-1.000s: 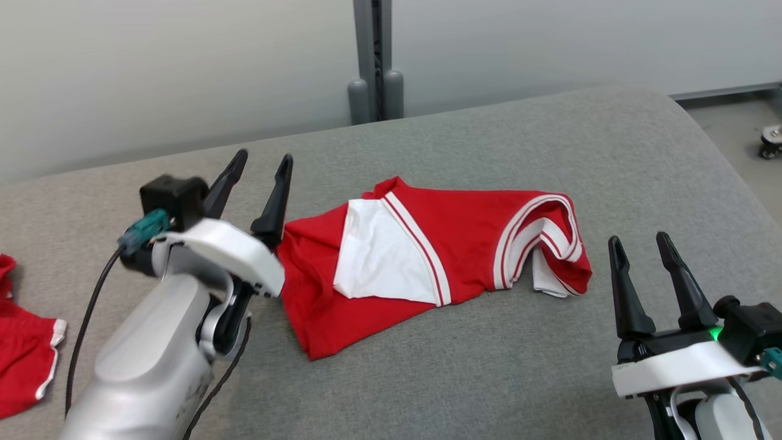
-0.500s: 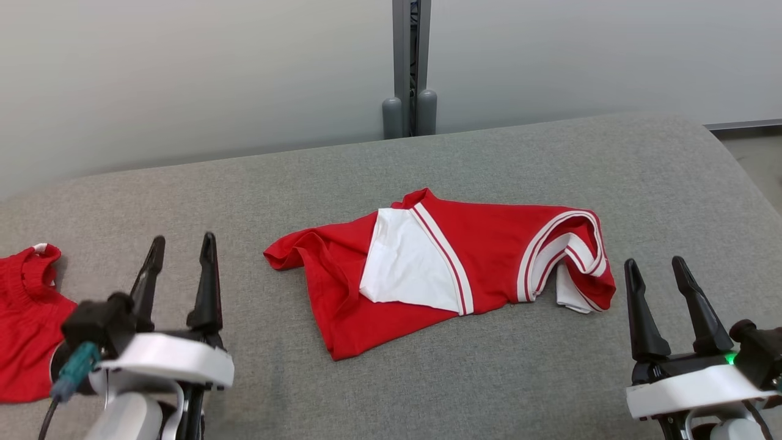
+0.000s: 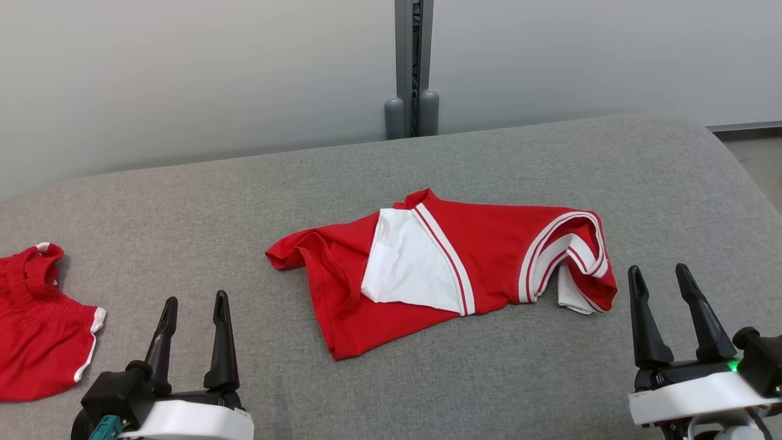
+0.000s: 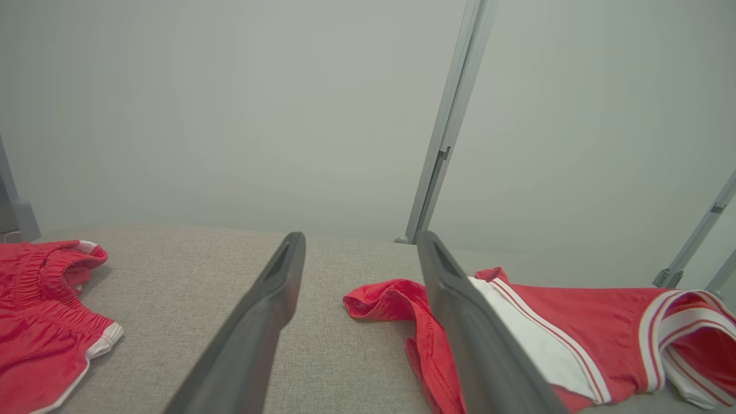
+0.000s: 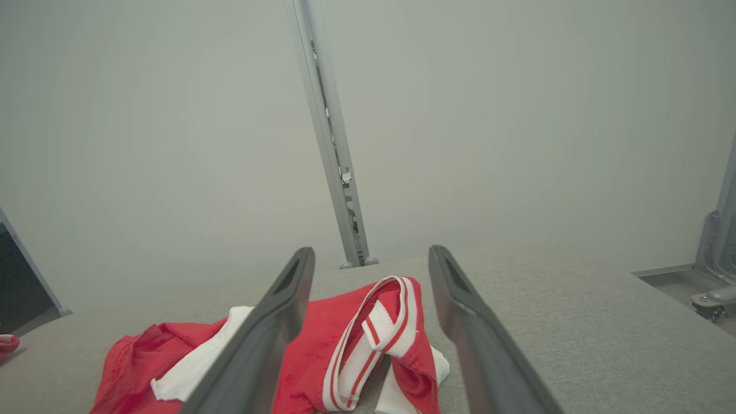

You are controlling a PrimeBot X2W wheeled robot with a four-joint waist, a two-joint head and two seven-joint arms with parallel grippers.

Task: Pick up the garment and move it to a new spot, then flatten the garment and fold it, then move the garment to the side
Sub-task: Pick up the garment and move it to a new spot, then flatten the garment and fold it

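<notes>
The left gripper (image 3: 195, 297) at seven o'clock and right gripper (image 3: 657, 269) at four, both spread and empty in the head view; the red-and-white garment (image 3: 489, 244) lies crumpled mid-cushion (image 3: 366, 391). Left wrist view: its bunched corner (image 4: 374, 299) at six. Right wrist view: striped hem (image 5: 374, 328), perhaps a sleeve, at six; best pinch opposite ends, single layers.

- Two tools: the left tool (image 3: 196, 297) and the right tool (image 3: 658, 269), each with two dark fingers.
- Two pieces of clothing: one red-and-white garment (image 3: 489, 256) ahead of and between the tools, and one pair of red shorts (image 3: 36, 342) left of the left tool.
- One grey cushioned surface (image 3: 244, 201).
- One metal post (image 3: 413, 61), far beyond the tools.
</notes>
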